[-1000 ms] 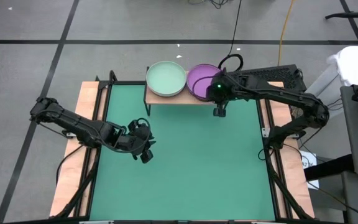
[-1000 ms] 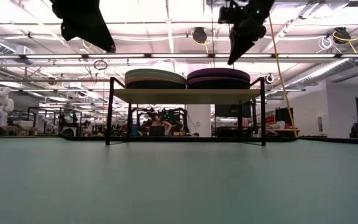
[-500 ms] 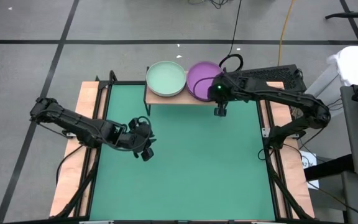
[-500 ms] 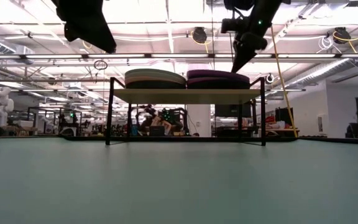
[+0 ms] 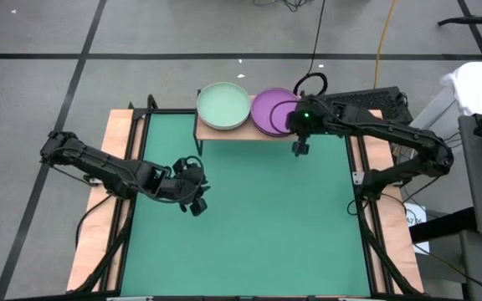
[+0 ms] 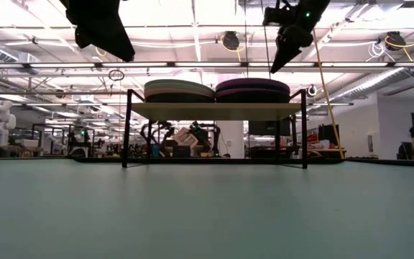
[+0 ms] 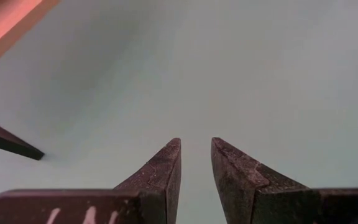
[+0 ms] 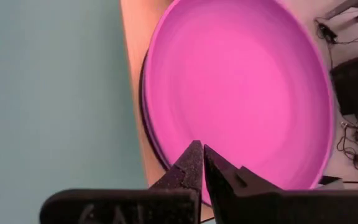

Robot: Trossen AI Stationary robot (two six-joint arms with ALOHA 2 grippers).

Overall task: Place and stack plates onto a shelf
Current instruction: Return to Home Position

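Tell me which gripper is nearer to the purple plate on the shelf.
Right. The right gripper hangs just past the purple plate, off its edge toward the table's middle and higher than it. The left gripper is far off, over the green table's left part.

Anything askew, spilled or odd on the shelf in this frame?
Nothing stands out. The mint green round plate and the purple round plate lie level and topmost, side by side, on the light-wood shelf.

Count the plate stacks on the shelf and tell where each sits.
2. One, topped by a mint green plate, sits on the shelf's left half; the other, topped by a purple plate, on its right half. Lower plates are largely hidden.
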